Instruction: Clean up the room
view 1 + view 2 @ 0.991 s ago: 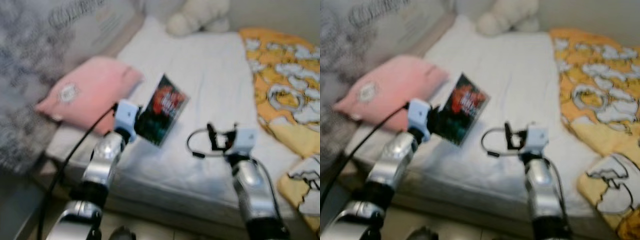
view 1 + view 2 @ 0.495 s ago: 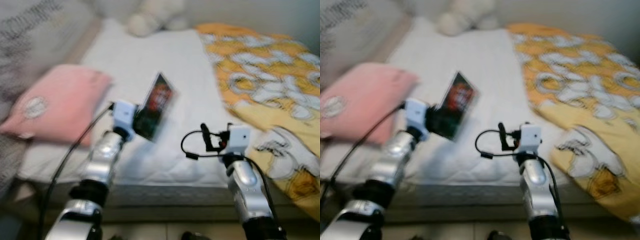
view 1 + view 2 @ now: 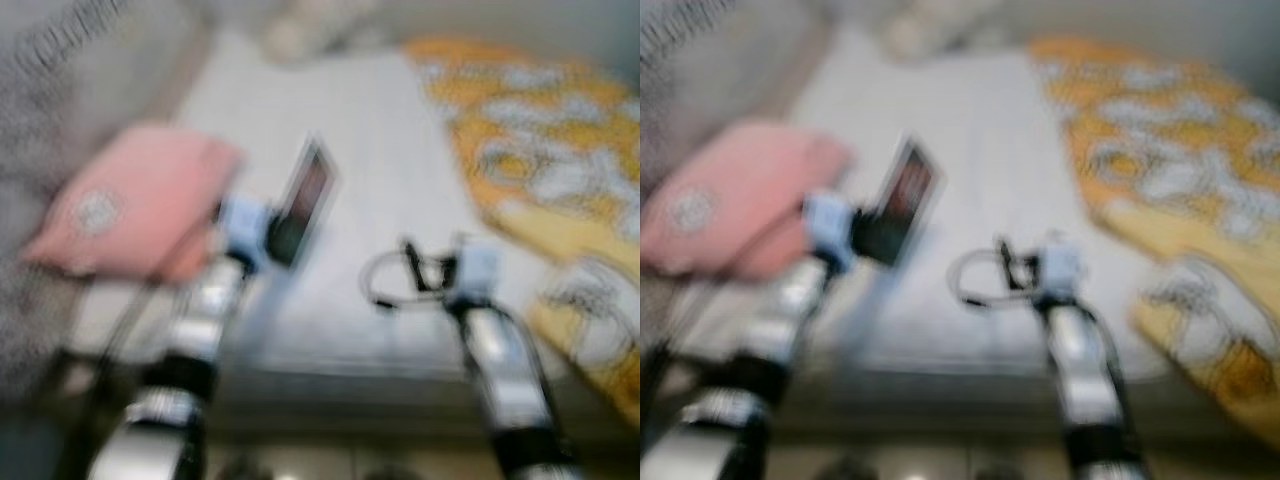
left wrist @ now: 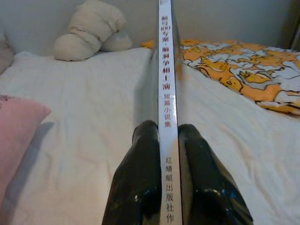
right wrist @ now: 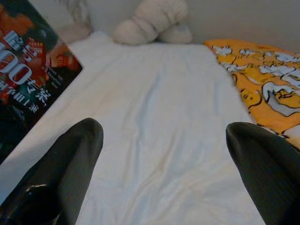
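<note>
Camera swings and blurs since half second ago; book (image 4: pixel 167 89) in same grip, cover turned more edge-on. Left gripper (image 4: pixel 165 140) pinches book by spine end, both fingers tight on covers, book upright above white bed (image 4: pixel 93 122). Likely carried off bed for tidying. Right gripper (image 5: pixel 164 154) spread wide, holds nothing, hovers over sheet. Pink pillow (image 3: pixel 130 205) at 9 o'clock, yellow blanket (image 3: pixel 540 150) at 2 o'clock, plush toy (image 4: pixel 89 30) at 12. Bare sheet between, room to move.

Book (image 4: pixel 167 70) — dark red-printed cover, white spine; edge-on above bed.
</note>
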You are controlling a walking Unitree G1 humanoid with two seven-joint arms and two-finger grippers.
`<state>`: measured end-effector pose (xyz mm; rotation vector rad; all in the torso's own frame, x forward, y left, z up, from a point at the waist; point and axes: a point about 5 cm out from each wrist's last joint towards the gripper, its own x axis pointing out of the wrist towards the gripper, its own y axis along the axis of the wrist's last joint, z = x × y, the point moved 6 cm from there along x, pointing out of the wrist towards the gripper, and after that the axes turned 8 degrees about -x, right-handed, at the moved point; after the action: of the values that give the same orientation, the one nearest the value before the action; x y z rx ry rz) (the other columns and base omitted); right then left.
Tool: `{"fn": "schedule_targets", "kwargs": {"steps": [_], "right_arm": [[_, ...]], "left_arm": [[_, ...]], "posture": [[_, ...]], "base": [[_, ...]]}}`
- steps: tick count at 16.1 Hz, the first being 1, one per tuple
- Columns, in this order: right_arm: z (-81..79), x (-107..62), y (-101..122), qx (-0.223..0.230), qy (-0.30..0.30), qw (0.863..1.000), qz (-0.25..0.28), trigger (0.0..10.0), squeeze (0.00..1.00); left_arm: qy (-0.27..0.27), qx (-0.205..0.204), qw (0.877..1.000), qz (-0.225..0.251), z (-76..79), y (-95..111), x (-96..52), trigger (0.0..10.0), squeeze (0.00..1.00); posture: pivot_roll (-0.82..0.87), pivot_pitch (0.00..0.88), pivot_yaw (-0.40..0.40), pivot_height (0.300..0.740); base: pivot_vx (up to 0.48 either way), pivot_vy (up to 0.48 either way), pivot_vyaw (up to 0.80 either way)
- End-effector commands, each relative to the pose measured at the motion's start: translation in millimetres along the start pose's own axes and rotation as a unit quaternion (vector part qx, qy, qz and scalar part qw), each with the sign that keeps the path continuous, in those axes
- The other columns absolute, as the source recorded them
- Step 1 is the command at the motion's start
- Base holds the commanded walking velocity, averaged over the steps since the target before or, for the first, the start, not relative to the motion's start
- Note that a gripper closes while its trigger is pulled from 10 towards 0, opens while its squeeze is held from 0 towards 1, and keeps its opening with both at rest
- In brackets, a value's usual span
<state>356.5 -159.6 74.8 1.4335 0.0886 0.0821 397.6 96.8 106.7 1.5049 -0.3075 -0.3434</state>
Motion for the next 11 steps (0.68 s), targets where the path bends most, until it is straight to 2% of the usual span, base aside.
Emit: {"fn": "schedule_targets", "kwargs": {"steps": [1, 3, 4, 5, 7, 10, 11], "right_arm": [[-8.7, 2.2, 4.0, 0.007, 0.009, 1.0, 0.007, 10.0, 0.0], [-11.3, 1.1, 2.5, 0.007, 0.012, 1.0, 0.006, 10.0, 0.0], [-11.9, 0.6, 1.9, 0.007, 0.012, 1.0, 0.006, 10.0, 0.0], [-9.4, -0.7, 1.7, 0.008, 0.007, 1.0, 0.006, 10.0, 0.0], [-4.7, -3.1, 0.8, 0.009, -0.001, 1.0, 0.006, 10.0, 0.0], [-3.7, -6.1, -2.4, 0.01, -0.005, 1.0, 0.002, 10.0, 0.0], [-4.6, -6.4, -2.8, 0.01, -0.005, 1.0, 0.001, 10.0, 0.0]], "left_arm": [[-0.003, 0.022, 1.0, 0.013, -4.3, 12.6, 4.8, 10.0, 0.0], [-0.006, 0.035, 0.999, 0.005, -0.2, 14.0, 11.8, 10.0, 0.0], [-0.005, 0.025, 1.0, 0.003, 1.2, 16.1, 15.2, 10.0, 0.0], [0.0, -0.004, 1.0, 0.023, 0.2, 25.2, 15.9, 10.0, 0.0], [-0.006, -0.017, 0.999, 0.047, 4.9, 32.4, 12.8, 10.0, 0.0], [-0.023, -0.025, 0.998, 0.048, 18.2, 28.2, 13.2, 10.0, 0.0], [-0.031, -0.026, 0.998, 0.045, 24.4, 25.5, 13.3, 10.0, 0.0]], "posture": [[0.1, 0.0, -0.061, 0.728], [0.1, 0.0, -0.055, 0.728], [0.1, 0.0, -0.048, 0.728], [0.09, 0.0, -0.041, 0.728], [0.09, 0.0, -0.038, 0.728], [0.08, 0.0, -0.034, 0.728], [0.08, 0.0, -0.033, 0.728]], "base": [[0.307, 0.368, 0.0], [0.18, 0.157, 0.0], [0.0, 0.0, 0.0], [0.0, 0.0, 0.0], [0.0, 0.0, 0.0], [0.0, 0.0, 0.0], [0.394, 0.0, 0.0]]}}
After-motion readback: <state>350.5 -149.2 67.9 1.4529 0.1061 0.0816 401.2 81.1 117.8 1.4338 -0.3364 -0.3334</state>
